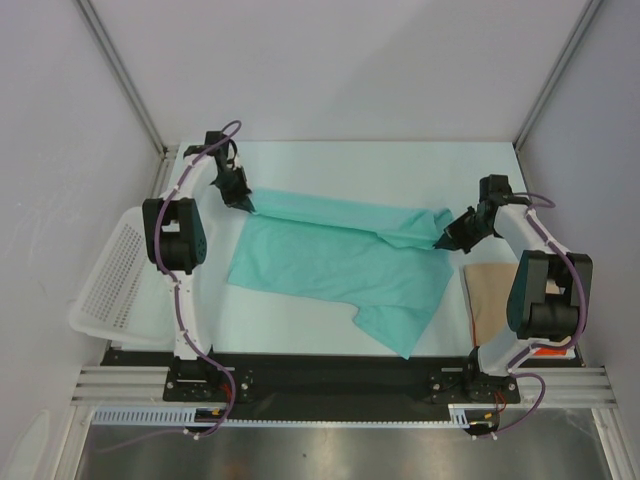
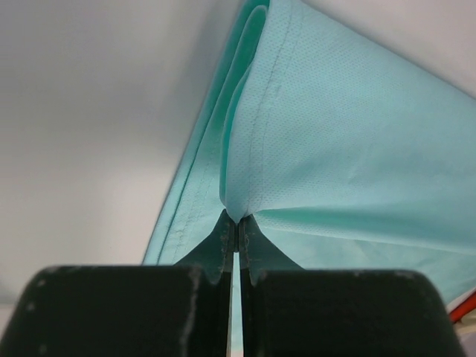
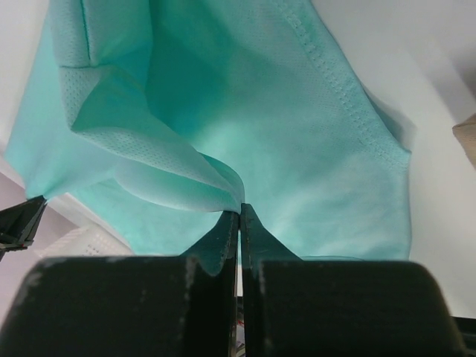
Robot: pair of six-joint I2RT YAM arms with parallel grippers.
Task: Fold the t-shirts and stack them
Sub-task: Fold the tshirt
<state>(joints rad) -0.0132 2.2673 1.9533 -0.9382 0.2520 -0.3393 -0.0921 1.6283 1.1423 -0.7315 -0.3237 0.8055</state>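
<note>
A teal t-shirt (image 1: 330,262) lies spread across the middle of the table, its far edge lifted and stretched between my two grippers. My left gripper (image 1: 247,207) is shut on the shirt's far left corner; in the left wrist view the cloth (image 2: 335,149) is pinched at the fingertips of that gripper (image 2: 237,220). My right gripper (image 1: 440,240) is shut on the far right edge; in the right wrist view a fold of the cloth (image 3: 186,178) is pinched in that gripper (image 3: 239,210). A sleeve hangs toward the near edge.
A white mesh basket (image 1: 110,280) stands at the left table edge, beside the left arm. A stack of folded t-shirts, a brown one on top, lies at the right, partly under the right arm. White walls enclose the table on three sides.
</note>
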